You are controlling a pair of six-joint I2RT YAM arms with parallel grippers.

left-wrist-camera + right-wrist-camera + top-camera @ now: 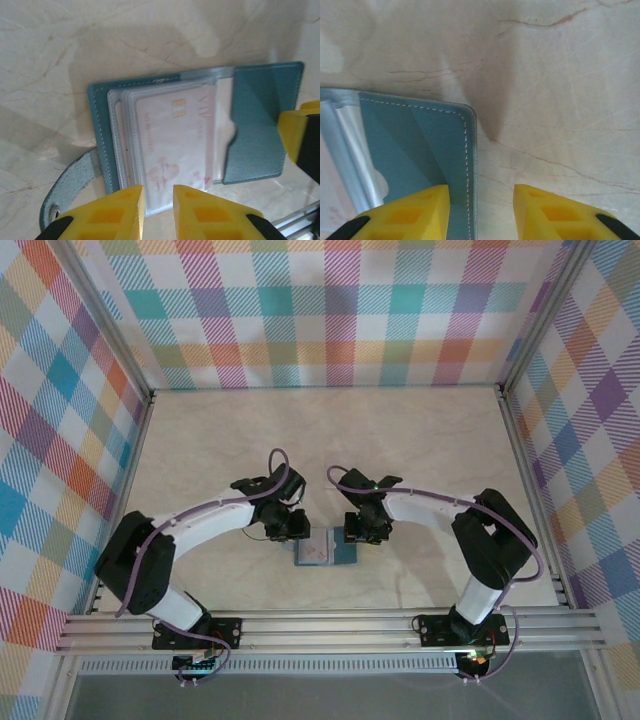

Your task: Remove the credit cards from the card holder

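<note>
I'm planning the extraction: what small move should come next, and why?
Probably close the right gripper on the card holder's cover edge, which lies between its open jaws; that steadies it while the left gripper, poised at the sleeved credit card, pulls.

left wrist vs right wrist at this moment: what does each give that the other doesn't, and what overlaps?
Left wrist: the card holder lying open, the printed face of a pale credit card in its clear sleeve, the strap tab, and the left gripper with fingers narrowly apart at the sleeve's near edge.
Right wrist: the right gripper open, straddling the stitched edge of the teal flap.
Both: the teal flap, a strip of clear sleeve, and the marble table.
</note>
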